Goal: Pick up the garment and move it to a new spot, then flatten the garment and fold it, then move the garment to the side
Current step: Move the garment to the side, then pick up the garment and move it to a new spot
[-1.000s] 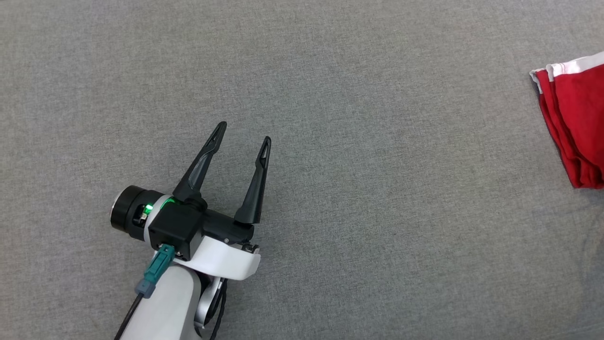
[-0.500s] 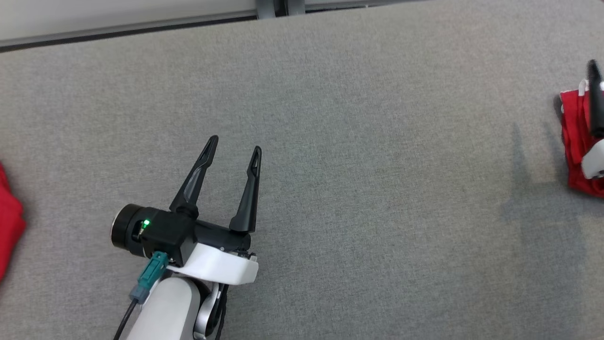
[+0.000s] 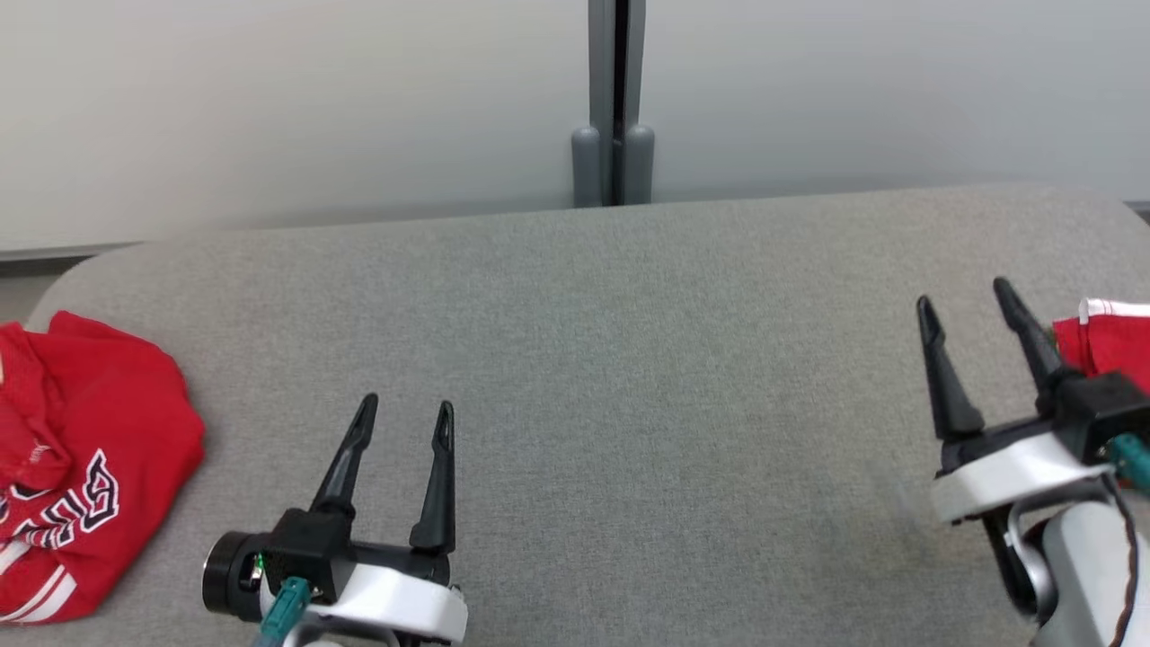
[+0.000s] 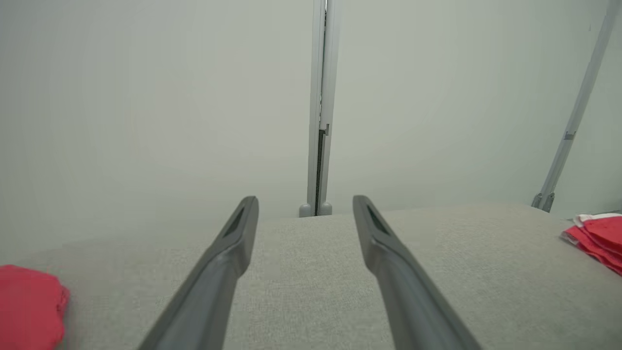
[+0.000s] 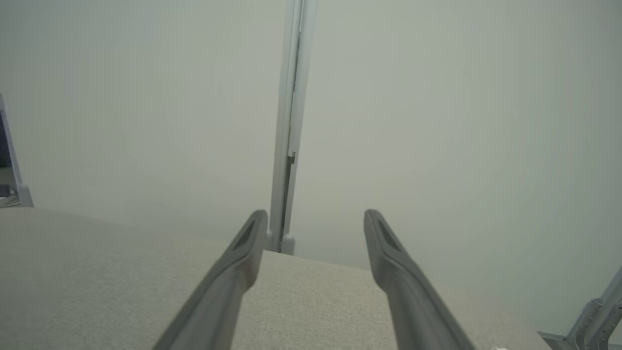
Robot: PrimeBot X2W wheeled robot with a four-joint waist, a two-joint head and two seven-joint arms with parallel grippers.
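A folded red garment (image 3: 1112, 346) with white trim lies at the table's right edge, also seen in the left wrist view as a folded red garment (image 4: 595, 236). My right gripper (image 3: 963, 296) stands open just left of it, empty, fingers pointing to the far wall; its own view shows the right gripper (image 5: 316, 215) with nothing between the fingers. A crumpled red garment (image 3: 85, 467) with dark-and-white lettering lies at the table's left end, and the left wrist view catches this crumpled garment (image 4: 29, 306) too. Near the front, my left gripper (image 3: 406, 413) is open and empty, seen also as the left gripper (image 4: 306, 201).
The grey fabric table (image 3: 611, 359) ends at a pale wall with a grey upright post (image 3: 615, 108) behind its far edge. A slanted grey strut (image 4: 573, 126) stands beyond the right corner.
The head camera has tilted up, bringing the wall and both table ends into view. My right gripper, over the folded garment half a second ago, now stands beside it, open.
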